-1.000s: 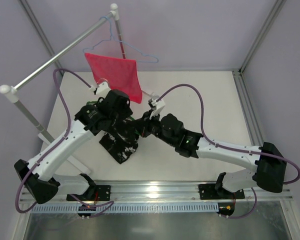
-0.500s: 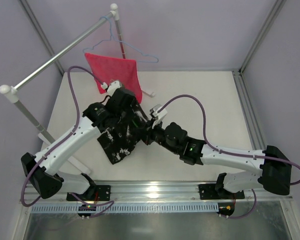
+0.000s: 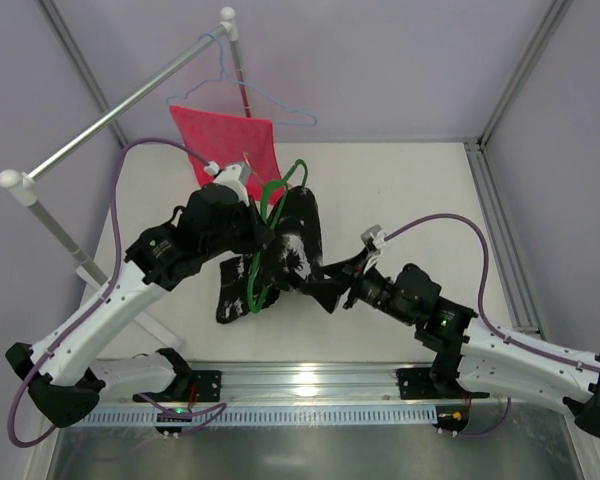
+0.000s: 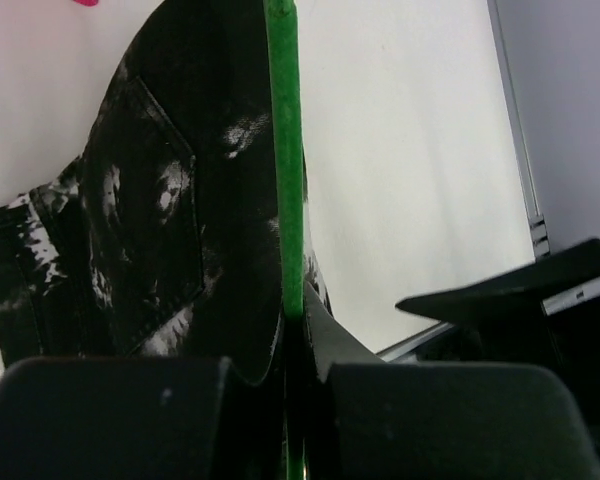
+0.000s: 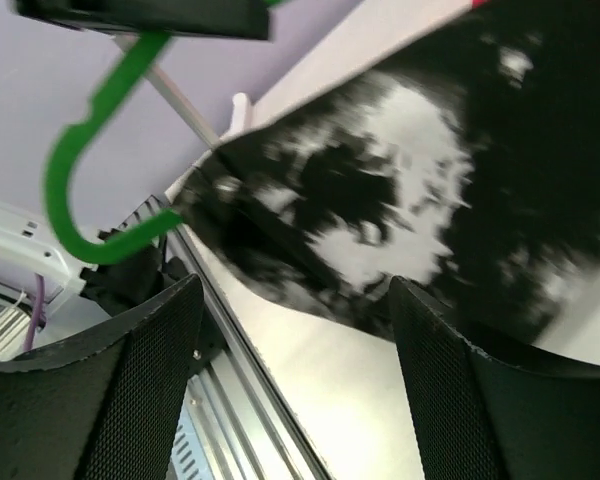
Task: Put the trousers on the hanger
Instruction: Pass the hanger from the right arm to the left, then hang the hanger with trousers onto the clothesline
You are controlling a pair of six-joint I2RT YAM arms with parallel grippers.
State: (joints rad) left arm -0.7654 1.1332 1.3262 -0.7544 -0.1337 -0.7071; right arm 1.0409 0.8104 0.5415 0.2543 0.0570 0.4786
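Green hanger, blue hanger, trousers, cloth: one each.
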